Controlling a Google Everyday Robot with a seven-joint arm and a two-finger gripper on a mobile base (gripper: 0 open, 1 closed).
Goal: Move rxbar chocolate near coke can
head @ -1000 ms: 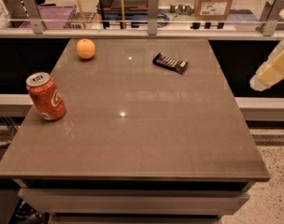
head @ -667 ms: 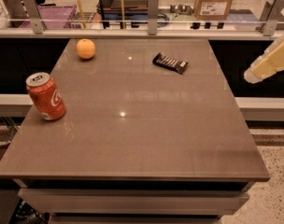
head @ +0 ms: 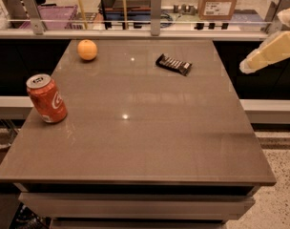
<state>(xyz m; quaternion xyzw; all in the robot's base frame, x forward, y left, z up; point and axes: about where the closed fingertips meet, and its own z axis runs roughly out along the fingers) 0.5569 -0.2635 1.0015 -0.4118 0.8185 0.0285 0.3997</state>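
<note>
The rxbar chocolate (head: 173, 64), a flat black bar with pale stripes, lies at the far right of the grey table (head: 150, 142). The coke can (head: 46, 98), red with a silver top, stands upright near the left edge. My gripper (head: 247, 66) enters from the right edge as a pale cream shape. It is raised beyond the table's right side, to the right of the bar and apart from it. It holds nothing that I can see.
A round orange fruit (head: 87, 50) sits at the far left of the table. A glass railing with metal posts (head: 155, 7) runs behind the table. A cardboard box (head: 220, 1) stands beyond it.
My gripper has moved to the left, closer to the table's right edge. The bar, can and orange have not moved.
</note>
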